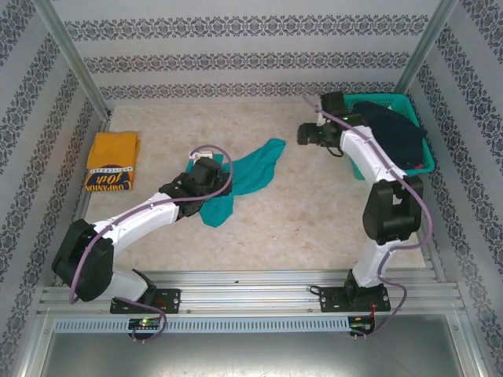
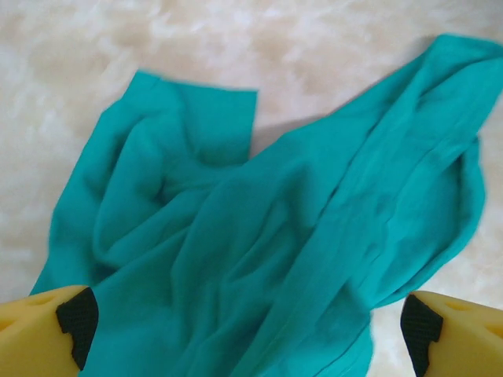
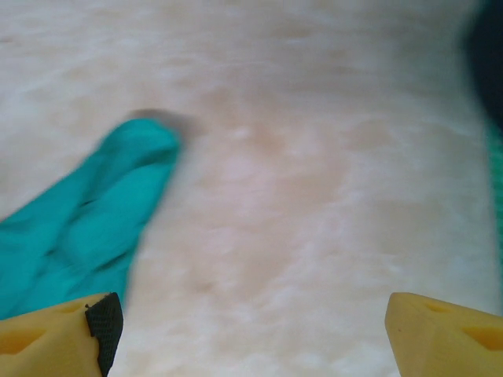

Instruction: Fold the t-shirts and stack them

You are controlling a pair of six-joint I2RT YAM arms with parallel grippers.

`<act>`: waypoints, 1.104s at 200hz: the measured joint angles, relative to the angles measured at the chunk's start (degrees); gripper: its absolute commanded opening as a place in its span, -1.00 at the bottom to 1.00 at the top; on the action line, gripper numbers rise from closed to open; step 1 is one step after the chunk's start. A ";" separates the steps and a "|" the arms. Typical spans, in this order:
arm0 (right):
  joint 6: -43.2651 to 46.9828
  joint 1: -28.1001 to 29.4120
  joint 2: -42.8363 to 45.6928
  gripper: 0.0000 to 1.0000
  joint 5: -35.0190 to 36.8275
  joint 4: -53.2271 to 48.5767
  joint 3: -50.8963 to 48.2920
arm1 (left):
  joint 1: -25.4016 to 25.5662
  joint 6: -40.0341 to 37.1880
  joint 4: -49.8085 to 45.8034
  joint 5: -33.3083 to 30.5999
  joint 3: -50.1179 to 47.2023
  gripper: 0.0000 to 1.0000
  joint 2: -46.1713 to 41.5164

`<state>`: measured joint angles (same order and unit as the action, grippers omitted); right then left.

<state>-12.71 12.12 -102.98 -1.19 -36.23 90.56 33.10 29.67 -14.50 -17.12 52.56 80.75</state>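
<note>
A teal-green t-shirt (image 1: 253,174) lies crumpled and unfolded in the middle of the table. My left gripper (image 1: 216,179) hovers over its left part. In the left wrist view the wrinkled cloth (image 2: 259,236) spreads under the open gripper (image 2: 247,334), and nothing sits between the yellow fingers (image 2: 39,330). A mustard-yellow t-shirt (image 1: 112,161) with a dark lettered band lies folded at the far left. My right gripper (image 1: 303,133) hangs open to the right of the teal shirt. In its wrist view the gripper (image 3: 251,330) is above bare table, with the shirt's end (image 3: 86,220) to its left.
A teal mesh basket (image 1: 420,129) stands at the back right corner with dark cloth (image 1: 393,129) in it, just behind the right arm. Its edge (image 3: 495,181) shows at the right of the right wrist view. Patterned walls close the table on three sides.
</note>
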 measured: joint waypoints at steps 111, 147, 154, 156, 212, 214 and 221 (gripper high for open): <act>2.80 33.94 -2.62 0.74 -5.33 10.93 -7.37 | -31.76 17.20 -23.56 8.26 -15.69 1.00 -30.45; 8.31 39.36 -7.91 0.43 -6.05 10.56 -4.39 | -32.46 17.09 -24.59 10.95 -16.55 1.00 -30.45; 9.03 39.95 -9.16 0.37 -6.03 10.05 -3.21 | -32.46 17.11 -24.55 11.37 -16.96 1.00 -30.25; 8.94 40.17 -9.77 0.35 -5.99 9.79 -2.49 | -32.46 17.11 -24.55 11.61 -17.14 1.00 -30.16; 10.25 40.48 -18.47 -1.00 -5.99 6.14 5.55 | -32.48 17.31 -23.61 14.14 -19.26 1.00 -28.17; 10.10 40.48 -18.49 -1.00 -5.99 6.01 5.57 | -32.48 17.31 -23.47 14.16 -19.26 1.00 -28.13; 9.66 40.13 -18.47 -1.00 -5.79 5.35 5.68 | -32.48 17.25 -23.23 14.45 -19.26 1.00 -27.91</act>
<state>-3.05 52.25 -121.45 -6.98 -30.87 96.25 0.62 46.92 -37.74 -2.68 33.30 52.84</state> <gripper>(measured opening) 0.040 0.998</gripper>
